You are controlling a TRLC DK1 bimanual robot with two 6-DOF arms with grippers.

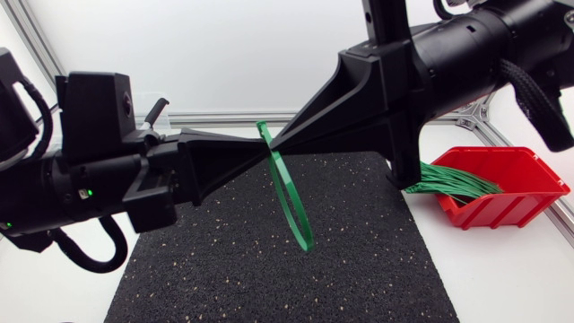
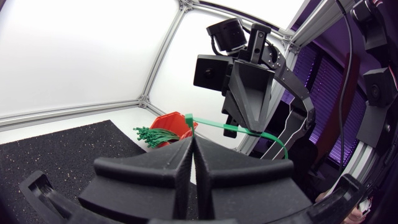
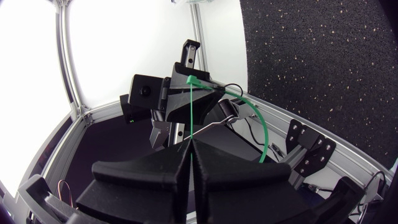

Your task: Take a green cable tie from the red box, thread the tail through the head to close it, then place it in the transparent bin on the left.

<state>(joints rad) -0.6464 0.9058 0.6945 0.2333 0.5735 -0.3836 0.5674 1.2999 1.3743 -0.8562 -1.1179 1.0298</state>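
Note:
A green cable tie hangs as a loop above the black mat, between my two grippers. My left gripper comes in from the left and is shut on the tie near its upper end. My right gripper meets it tip to tip from the right and is shut on the same tie. In the left wrist view the tie runs from my left gripper through my right gripper, then curves down. In the right wrist view the strand rises from my shut right gripper. The transparent bin is partly in view behind my left gripper.
The red box stands at the right of the mat, with a bundle of green cable ties sticking out toward the mat. The box also shows ahead of my left gripper. An aluminium frame runs along the table's back.

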